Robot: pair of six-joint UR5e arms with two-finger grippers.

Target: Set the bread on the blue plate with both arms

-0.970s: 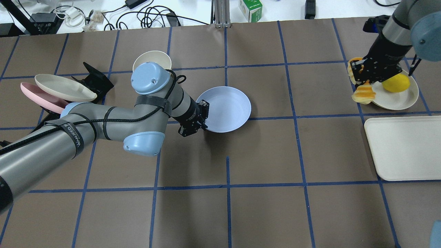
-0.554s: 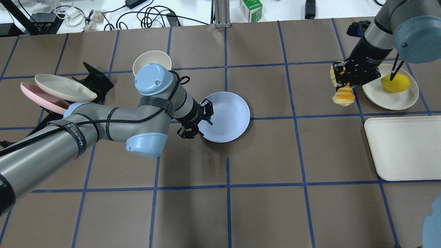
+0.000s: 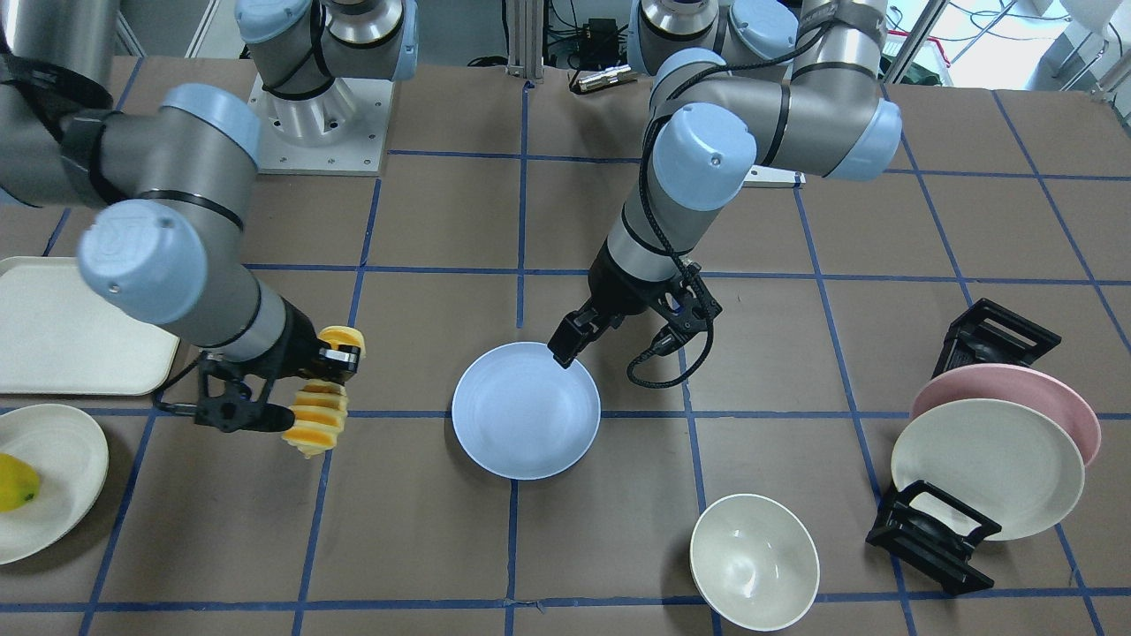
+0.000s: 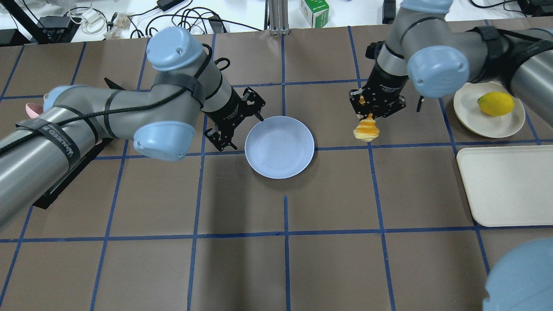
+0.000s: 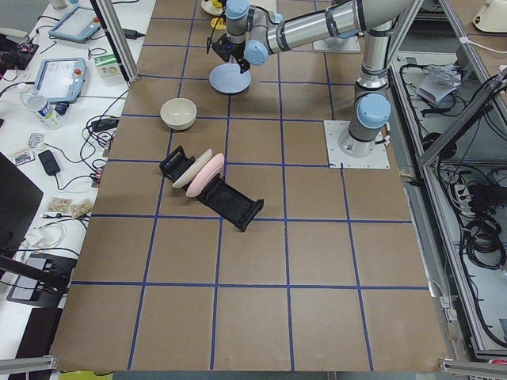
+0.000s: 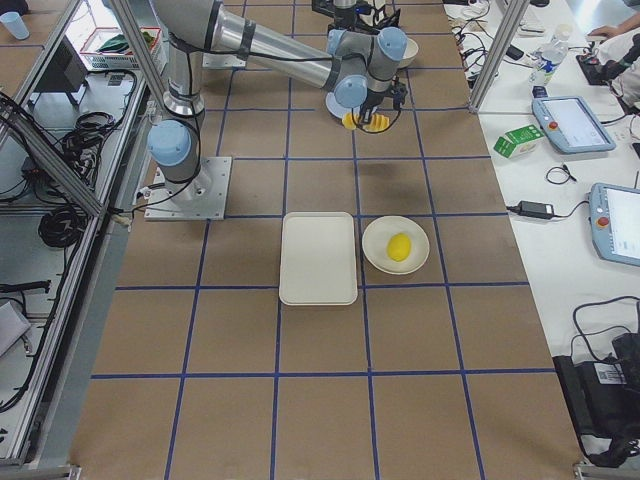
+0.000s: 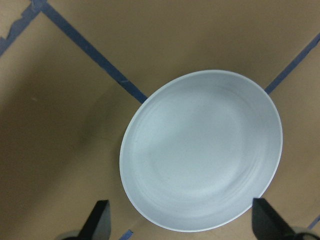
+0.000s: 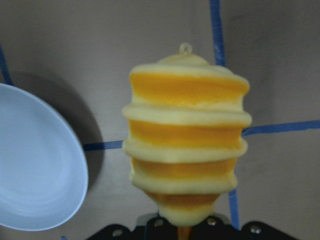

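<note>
The blue plate lies flat on the table's middle and is empty; it also shows in the front view and in the left wrist view. My left gripper is open and empty, raised just off the plate's left rim, with its fingertips wide apart. My right gripper is shut on the middle of the bread. The orange-yellow ridged loaf hangs down in the air to the plate's right. In the right wrist view the bread hangs beside the plate's edge.
A cream plate with a yellow fruit sits far right, above a cream tray. A white bowl stands beyond the blue plate. A pink plate and a cream plate lean in a black rack.
My right gripper carried the bread leftward, from beside the cream plate to near the blue plate. My left gripper rose at the plate's left rim.
</note>
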